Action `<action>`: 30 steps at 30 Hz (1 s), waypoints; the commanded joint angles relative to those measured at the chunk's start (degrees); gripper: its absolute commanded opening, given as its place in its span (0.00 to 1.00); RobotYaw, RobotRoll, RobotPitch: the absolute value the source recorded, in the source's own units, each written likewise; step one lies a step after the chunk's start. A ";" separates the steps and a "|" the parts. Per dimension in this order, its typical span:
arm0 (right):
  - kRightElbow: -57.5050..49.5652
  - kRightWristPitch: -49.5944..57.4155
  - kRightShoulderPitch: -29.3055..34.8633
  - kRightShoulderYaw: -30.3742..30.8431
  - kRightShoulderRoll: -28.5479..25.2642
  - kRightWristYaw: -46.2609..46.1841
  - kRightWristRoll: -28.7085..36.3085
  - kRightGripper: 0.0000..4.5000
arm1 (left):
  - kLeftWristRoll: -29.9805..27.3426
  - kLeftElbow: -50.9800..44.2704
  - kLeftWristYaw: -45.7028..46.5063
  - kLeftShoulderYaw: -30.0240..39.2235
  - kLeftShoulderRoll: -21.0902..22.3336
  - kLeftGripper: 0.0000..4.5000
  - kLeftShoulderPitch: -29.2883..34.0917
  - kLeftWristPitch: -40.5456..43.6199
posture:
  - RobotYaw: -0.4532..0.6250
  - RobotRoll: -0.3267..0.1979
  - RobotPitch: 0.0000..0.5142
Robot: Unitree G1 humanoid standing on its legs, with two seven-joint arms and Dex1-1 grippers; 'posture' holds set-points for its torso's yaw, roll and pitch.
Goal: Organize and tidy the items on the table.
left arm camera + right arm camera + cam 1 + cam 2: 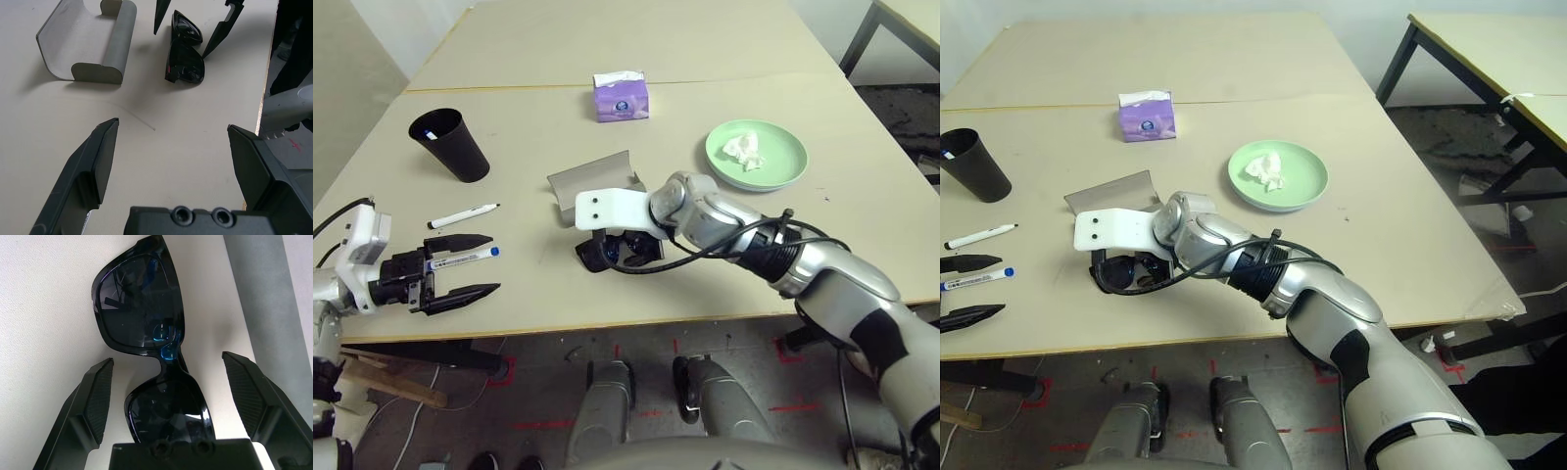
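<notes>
Right wrist view shows the right gripper point(168, 396) spread wide and straddling the black sunglasses point(146, 333), one finger on each side of the frame, neither touching it; the glasses lie folded on the table point(783, 245) near its front edge, their long axis running along the gap between the fingers. At the front left corner the left gripper point(478, 264) hovers released, nothing between its fingers, with the blue-capped marker point(462, 256) lying on the table between them, cap toward the centre. Just beyond lies the black-capped marker point(463, 215), roughly parallel to the first, thin tip toward the centre. Behind the sunglasses the grey glasses case point(592, 181) lies open, its long axis running left to right. Farther right, the light-green plate point(793, 157) carries the crumpled white tissue point(745, 151). A black cup point(450, 145) stands far left, and a purple tissue box point(621, 96) sits farthest back.
</notes>
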 commanded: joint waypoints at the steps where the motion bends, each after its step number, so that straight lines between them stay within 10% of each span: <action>1: 0.94 -1.29 1.22 -1.06 0.95 0.86 -1.86 0.99 | 1.05 -0.22 -0.25 0.51 -0.44 1.00 0.21 0.70 | 0.49 0.62 0.36; 30: -3.10 1.49 1.43 -4.11 2.20 7.93 -5.56 0.91 | 2.37 0.62 -0.25 0.06 -1.69 1.00 0.78 -0.02 | 0.47 0.62 0.35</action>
